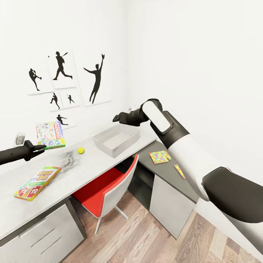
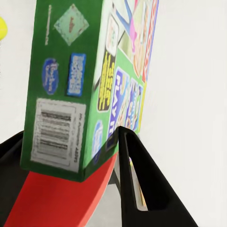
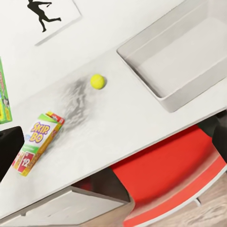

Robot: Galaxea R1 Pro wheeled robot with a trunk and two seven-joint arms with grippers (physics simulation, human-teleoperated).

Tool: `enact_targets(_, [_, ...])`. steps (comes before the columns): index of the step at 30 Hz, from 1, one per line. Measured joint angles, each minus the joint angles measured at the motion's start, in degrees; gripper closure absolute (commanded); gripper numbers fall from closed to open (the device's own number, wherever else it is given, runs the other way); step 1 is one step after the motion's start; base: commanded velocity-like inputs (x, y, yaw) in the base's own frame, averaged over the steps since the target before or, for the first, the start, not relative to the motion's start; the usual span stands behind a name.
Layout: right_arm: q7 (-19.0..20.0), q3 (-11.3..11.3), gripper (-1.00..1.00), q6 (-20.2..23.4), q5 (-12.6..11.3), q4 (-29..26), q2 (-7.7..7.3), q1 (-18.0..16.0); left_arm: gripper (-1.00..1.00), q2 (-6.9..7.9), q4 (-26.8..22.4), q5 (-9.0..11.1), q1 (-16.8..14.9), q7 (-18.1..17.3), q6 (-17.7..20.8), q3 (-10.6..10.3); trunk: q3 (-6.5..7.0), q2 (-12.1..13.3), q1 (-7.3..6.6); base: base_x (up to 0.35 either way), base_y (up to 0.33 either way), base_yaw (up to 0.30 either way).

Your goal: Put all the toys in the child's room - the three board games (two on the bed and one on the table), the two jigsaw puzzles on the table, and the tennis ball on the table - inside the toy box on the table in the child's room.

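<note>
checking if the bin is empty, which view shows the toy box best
The right wrist view: it looks down into the toy box, showing a bare floor. The head view shows the box on the table at a lower angle, its inside partly hidden by the near wall.

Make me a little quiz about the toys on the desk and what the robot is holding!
1. True or false: the toy box is empty.
2. Which lies nearer the toy box: the tennis ball or the SKIP-BO game?
3. What is the left gripper holding between its fingers: A) puzzle B) white-and-green board game C) ball?

Key: 1 true. 2 the tennis ball. 3 B.
</note>
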Motion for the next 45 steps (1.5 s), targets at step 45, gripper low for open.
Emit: enact_targets(45, [-0.12,-0.02,-1.00,-0.84,0.18,-0.40,0.00,0.09,1.00,-2.06,0.52,-0.08,0.28,0.84,-0.88,-0.04,-2.26,-0.02,-0.01,0.195,0.000,-0.008])
